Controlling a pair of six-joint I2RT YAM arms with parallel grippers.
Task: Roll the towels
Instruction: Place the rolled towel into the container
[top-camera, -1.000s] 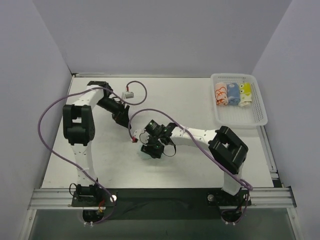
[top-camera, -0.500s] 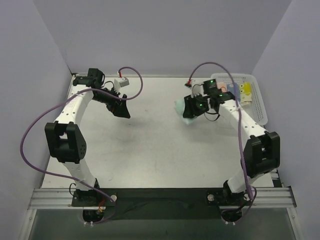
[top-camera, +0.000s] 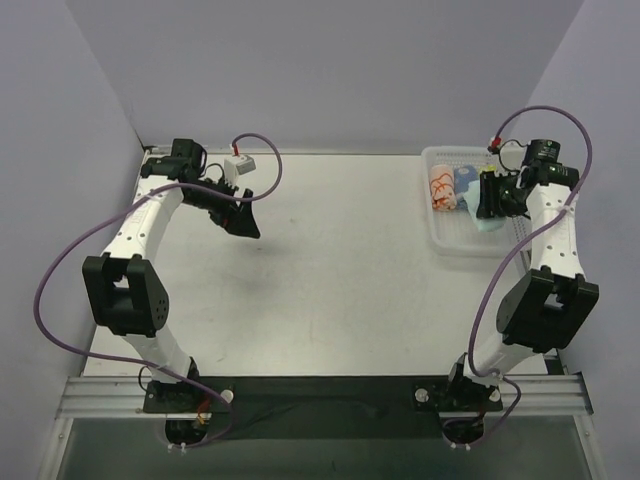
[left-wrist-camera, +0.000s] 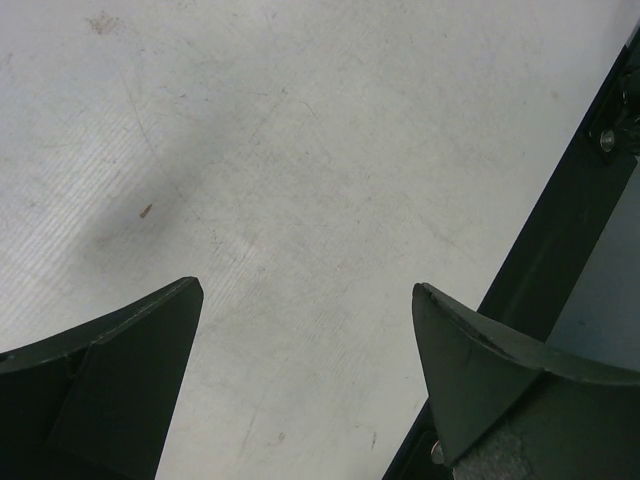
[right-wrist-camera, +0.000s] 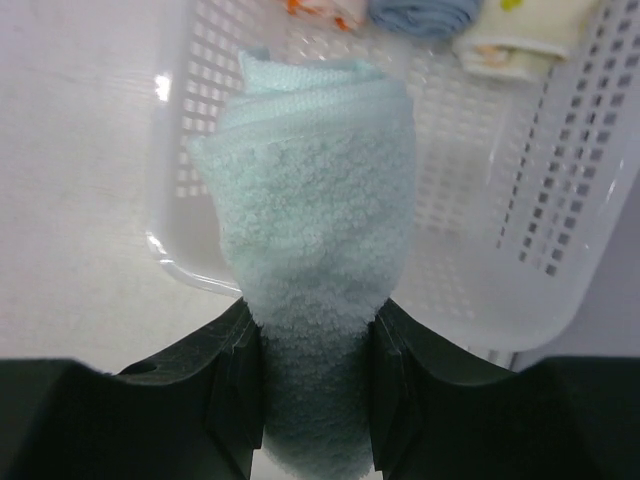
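Observation:
My right gripper (top-camera: 488, 203) is shut on a rolled pale mint-green towel (right-wrist-camera: 315, 270) and holds it above the near part of the white slotted basket (top-camera: 520, 238); the towel also shows in the top view (top-camera: 487, 222). Three rolled towels lie at the basket's far end: white-with-orange (top-camera: 441, 187), blue (top-camera: 466, 182) and yellow (right-wrist-camera: 520, 30), the yellow one mostly hidden by the arm in the top view. My left gripper (top-camera: 243, 222) is open and empty over the bare table at the far left.
A small grey camera with a purple cable sits on my left arm's wrist. A dark rail (left-wrist-camera: 560, 210) runs along the table edge beside my left gripper. The walls stand close on three sides.
My right gripper has carried the rolled mint-green towel from the table's middle to the right, over the basket. The left arm has risen a little at the far left.

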